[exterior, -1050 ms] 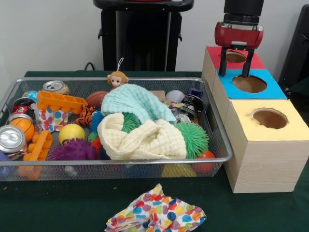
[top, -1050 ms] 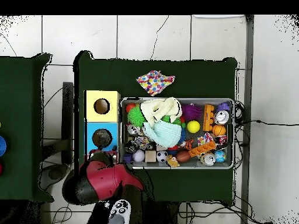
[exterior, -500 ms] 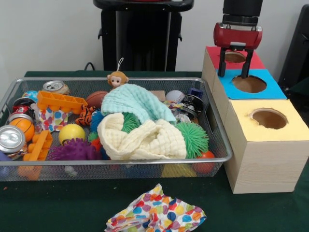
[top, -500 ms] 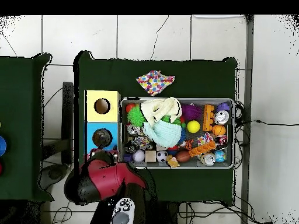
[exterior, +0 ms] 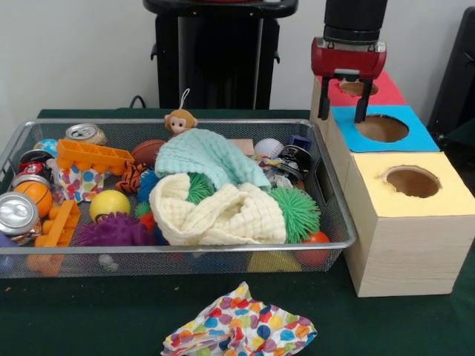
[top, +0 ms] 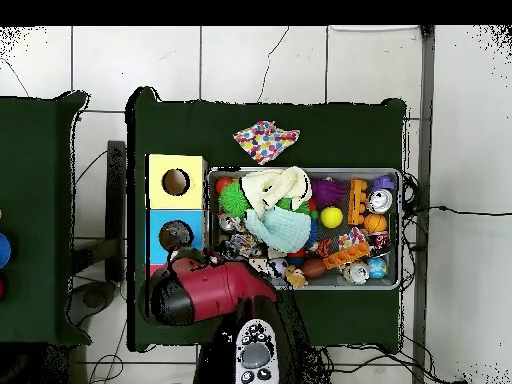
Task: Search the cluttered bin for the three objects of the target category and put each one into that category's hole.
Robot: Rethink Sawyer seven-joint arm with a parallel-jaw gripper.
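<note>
My gripper (exterior: 343,116) hangs open and empty over the inner edge of the wooden box row, between the red hole (exterior: 358,87) and the bin's far right corner. The wire mesh bin (exterior: 338,222) is packed with toys. A teal cloth (exterior: 208,157) and a cream cloth (exterior: 219,211) lie over green spiky balls (exterior: 297,211). Cans (exterior: 16,211), an orange tray (exterior: 93,156), a yellow ball (exterior: 110,204) and a monkey toy (exterior: 179,121) fill the left side and the back. In the overhead view the red arm (top: 215,290) covers the gripper and the bin's corner.
The blue hole (exterior: 382,128) and yellow hole (exterior: 413,180) sit on the boxes right of the bin. A polka-dot cloth (exterior: 239,328) lies on the green table in front of the bin. A black pedestal (exterior: 215,59) stands behind.
The gripper has shifted left in the front view, from above the red and blue holes toward the bin's corner, staying open. In the overhead view the arm swung toward the bin.
</note>
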